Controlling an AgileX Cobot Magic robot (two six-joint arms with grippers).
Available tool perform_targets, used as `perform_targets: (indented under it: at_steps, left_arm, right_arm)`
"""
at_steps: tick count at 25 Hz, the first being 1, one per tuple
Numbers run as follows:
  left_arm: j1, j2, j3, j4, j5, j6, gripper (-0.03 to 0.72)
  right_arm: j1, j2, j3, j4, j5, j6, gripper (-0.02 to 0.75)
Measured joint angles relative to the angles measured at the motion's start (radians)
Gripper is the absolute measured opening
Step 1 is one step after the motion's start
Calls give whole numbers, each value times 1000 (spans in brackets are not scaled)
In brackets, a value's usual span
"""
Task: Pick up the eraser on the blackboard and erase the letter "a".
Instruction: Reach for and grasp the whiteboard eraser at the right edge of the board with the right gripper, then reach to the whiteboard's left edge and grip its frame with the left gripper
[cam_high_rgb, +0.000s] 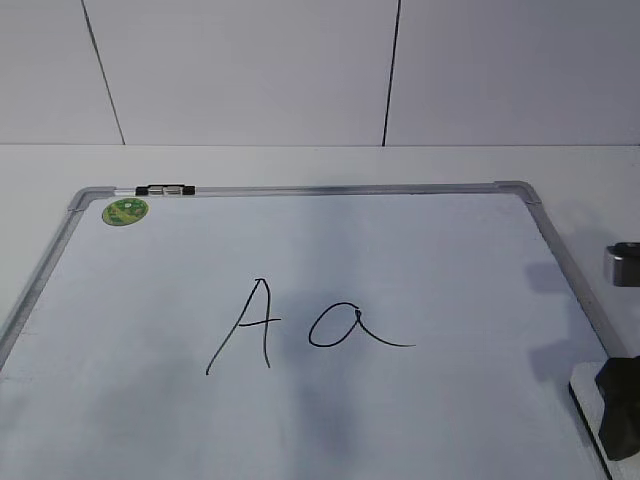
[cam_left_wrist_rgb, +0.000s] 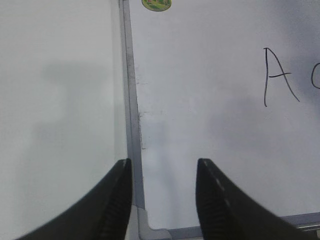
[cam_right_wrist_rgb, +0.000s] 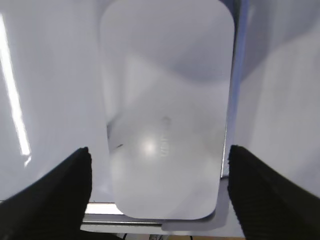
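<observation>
The blackboard (cam_high_rgb: 300, 260) is a white board with a grey frame, lying flat. The small letter "a" (cam_high_rgb: 345, 328) is written near its middle, right of a capital "A" (cam_high_rgb: 245, 325). The white eraser (cam_right_wrist_rgb: 165, 110) lies at the board's near right corner, and a sliver of it shows in the exterior view (cam_high_rgb: 580, 388). My right gripper (cam_right_wrist_rgb: 159, 161) is open, one finger on each side of the eraser, apart from it; it also shows in the exterior view (cam_high_rgb: 620, 405). My left gripper (cam_left_wrist_rgb: 162, 167) is open and empty over the board's near left corner.
A green round sticker (cam_high_rgb: 125, 211) sits at the board's far left corner, with a black and silver clip (cam_high_rgb: 166, 189) on the far frame. White table (cam_left_wrist_rgb: 60, 100) lies left of the board. A grey arm part (cam_high_rgb: 622, 265) hangs at the right edge.
</observation>
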Motion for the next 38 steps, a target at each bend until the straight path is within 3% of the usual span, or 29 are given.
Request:
perform_targets:
  at_steps: [14,38]
  left_arm:
    - [0,0,0,0,0,0,323]
    - [0,0,0,0,0,0,323]
  right_arm:
    - [0,-34,20,-42,-79,-2,633]
    - [0,-11,31,-19,-79,-48,634]
